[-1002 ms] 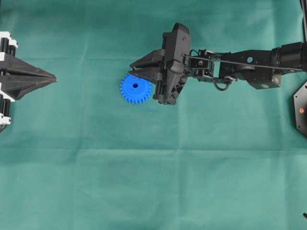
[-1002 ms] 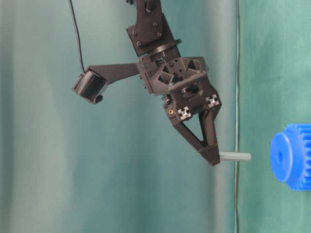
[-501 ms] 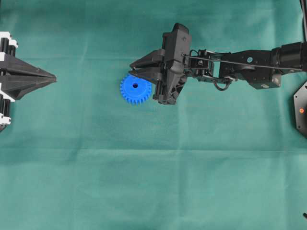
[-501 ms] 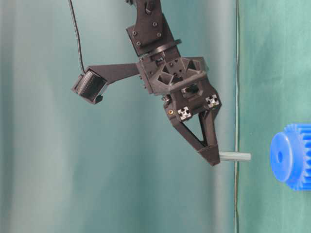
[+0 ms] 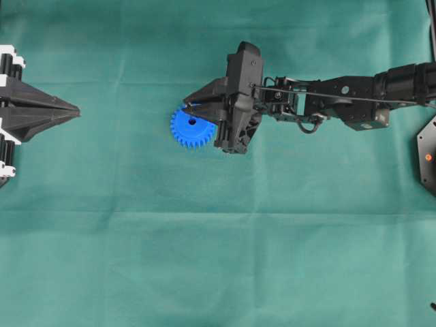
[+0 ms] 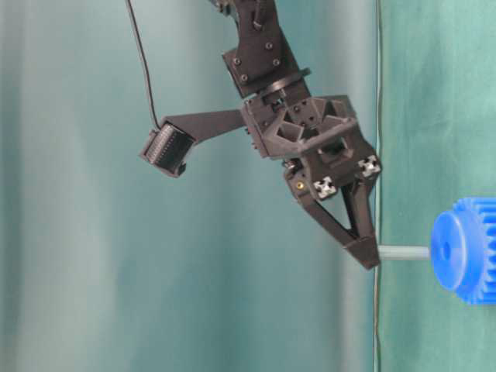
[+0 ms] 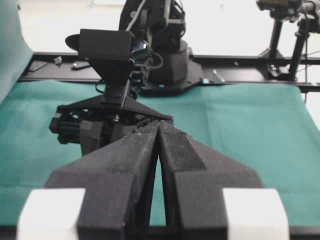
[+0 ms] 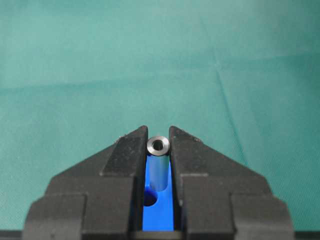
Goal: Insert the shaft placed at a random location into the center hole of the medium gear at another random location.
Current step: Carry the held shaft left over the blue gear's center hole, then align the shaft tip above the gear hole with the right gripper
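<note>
The counter is covered edge to edge by a green cloth, creased in faint lines.

From 3 o'clock in the overhead view we see the right arm reach in toward the middle. Its right pincer sits over the 1 o'clock part of the medium gear.

At 9 o'clock in the same view lies the left pincer, well apart from the gear. In the left wrist view its two black fingers meet at the tips, with nothing between them.

The medium gear, bright blue and toothed, lies flat on the cloth just left of the centre of the overhead view. Its center hole shows as a dark dot beside the pincer tips.

In the table-level view, which is turned on its side, the gear's flat face points toward the pincer.

The right pincer is clamped on the shaft, a short silvery-grey pin. In the right wrist view we see the pin stand between the two pads, its hollow end facing the camera and blue gear behind it.

In the table-level view the shaft points straight at the gear's face. Its free end is at the face beside the center hole; we cannot tell whether it has entered.
</note>
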Controlling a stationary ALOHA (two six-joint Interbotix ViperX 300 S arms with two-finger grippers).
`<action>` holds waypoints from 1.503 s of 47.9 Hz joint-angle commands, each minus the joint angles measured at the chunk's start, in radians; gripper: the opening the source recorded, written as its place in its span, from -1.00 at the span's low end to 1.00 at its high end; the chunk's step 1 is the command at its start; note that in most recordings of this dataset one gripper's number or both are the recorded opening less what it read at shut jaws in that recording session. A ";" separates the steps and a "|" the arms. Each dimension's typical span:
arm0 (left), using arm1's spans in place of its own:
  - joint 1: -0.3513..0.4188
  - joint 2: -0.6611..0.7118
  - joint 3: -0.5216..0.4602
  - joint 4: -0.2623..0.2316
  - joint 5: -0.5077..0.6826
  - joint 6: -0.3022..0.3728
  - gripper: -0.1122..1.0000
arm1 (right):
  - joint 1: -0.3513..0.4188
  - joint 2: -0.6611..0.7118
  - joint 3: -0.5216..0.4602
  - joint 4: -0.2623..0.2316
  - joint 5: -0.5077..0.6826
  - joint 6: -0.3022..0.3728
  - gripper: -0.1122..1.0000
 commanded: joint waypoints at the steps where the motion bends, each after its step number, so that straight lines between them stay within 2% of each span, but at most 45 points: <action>1: 0.003 0.009 -0.018 0.002 -0.005 0.000 -0.80 | 0.008 -0.012 -0.025 0.008 -0.002 0.000 -0.56; 38: 0.008 0.008 -0.020 0.002 -0.009 0.000 -0.80 | 0.015 0.003 -0.026 0.009 -0.003 0.000 -0.56; 61: 0.008 0.008 -0.020 0.003 -0.009 0.000 -0.80 | 0.015 -0.086 -0.023 0.006 0.044 -0.009 -0.56; 72: 0.008 0.009 -0.020 0.003 -0.009 -0.002 -0.80 | 0.015 -0.087 -0.021 0.006 0.049 -0.009 -0.56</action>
